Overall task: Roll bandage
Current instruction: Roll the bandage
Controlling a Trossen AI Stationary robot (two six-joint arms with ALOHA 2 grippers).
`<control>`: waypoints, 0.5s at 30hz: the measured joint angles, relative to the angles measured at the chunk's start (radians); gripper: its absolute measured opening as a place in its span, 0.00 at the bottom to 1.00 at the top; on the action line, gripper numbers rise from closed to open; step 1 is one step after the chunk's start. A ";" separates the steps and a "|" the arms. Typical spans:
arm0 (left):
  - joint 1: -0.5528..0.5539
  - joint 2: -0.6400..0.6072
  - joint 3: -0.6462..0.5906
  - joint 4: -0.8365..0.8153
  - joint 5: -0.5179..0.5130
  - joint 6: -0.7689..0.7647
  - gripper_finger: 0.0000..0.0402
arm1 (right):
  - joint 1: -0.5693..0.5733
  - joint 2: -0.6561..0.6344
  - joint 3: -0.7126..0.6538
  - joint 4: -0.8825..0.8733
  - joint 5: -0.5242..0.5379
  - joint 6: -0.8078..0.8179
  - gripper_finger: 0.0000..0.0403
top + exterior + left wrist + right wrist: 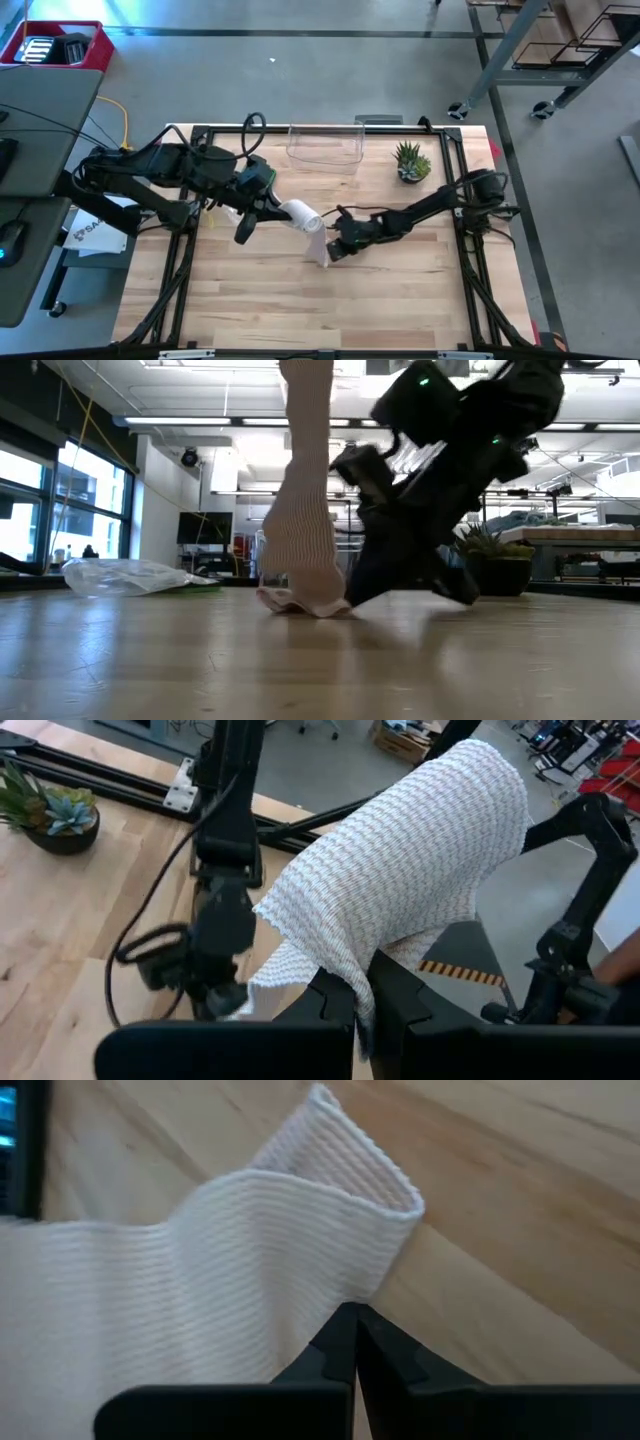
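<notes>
**Bandage held between two closed grippers**

Wood table (400, 290) carries a plant (411, 162) and a clear box (325, 145) at its far side. Above mid-table, the left gripper (262, 203) pinches the rolled part of the bandage (300, 214) in the air. From there the strip hangs down to the table, where the right gripper (338, 243) pinches its loose end, fingers (352, 1350) pressed together on the cloth's edge.

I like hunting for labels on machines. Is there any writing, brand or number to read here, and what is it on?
"SA": all that shows on the white sheet beside the table's left edge; the rest is hidden by the arm.
Nothing readable on the bandage, the grippers, the clear tub or the plant.
</notes>
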 joint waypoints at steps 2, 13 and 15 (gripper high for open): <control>0.000 0.000 0.000 0.001 0.000 0.000 0.00 | 0.000 0.041 0.052 -0.025 0.002 -0.002 0.00; 0.003 0.000 0.000 0.007 -0.003 0.050 0.00 | -0.046 0.284 0.486 0.001 -0.125 -0.236 0.00; 0.003 0.000 0.000 0.007 -0.003 0.053 0.00 | -0.056 0.313 0.561 -0.027 -0.180 -0.291 0.00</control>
